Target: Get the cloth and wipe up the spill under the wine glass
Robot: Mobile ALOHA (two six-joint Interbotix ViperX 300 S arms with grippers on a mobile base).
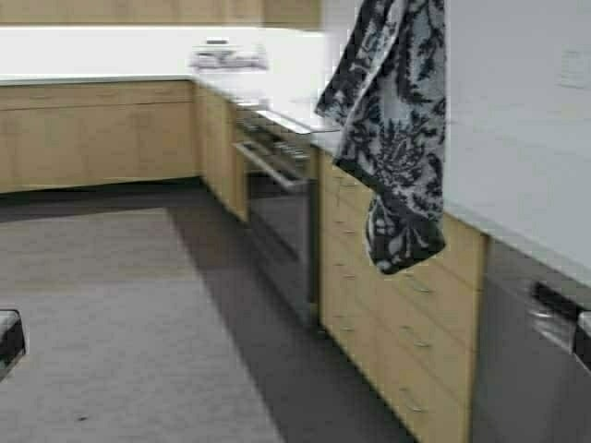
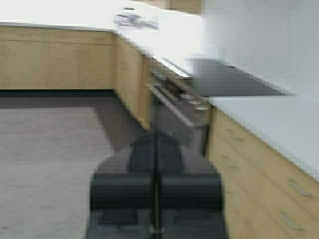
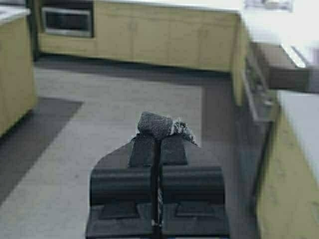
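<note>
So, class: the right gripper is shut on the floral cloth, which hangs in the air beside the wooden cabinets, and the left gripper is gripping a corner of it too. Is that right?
Not quite. The left gripper is shut but empty, as the left wrist view shows. The rest holds: the right gripper is shut on the cloth, which hangs beside the cabinets.

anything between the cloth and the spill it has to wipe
Cannot tell: neither the spill nor the wine glass is in view. The right gripper is shut on the cloth, which hangs freely in the air in front of the counter, with nothing visibly touching it.
</note>
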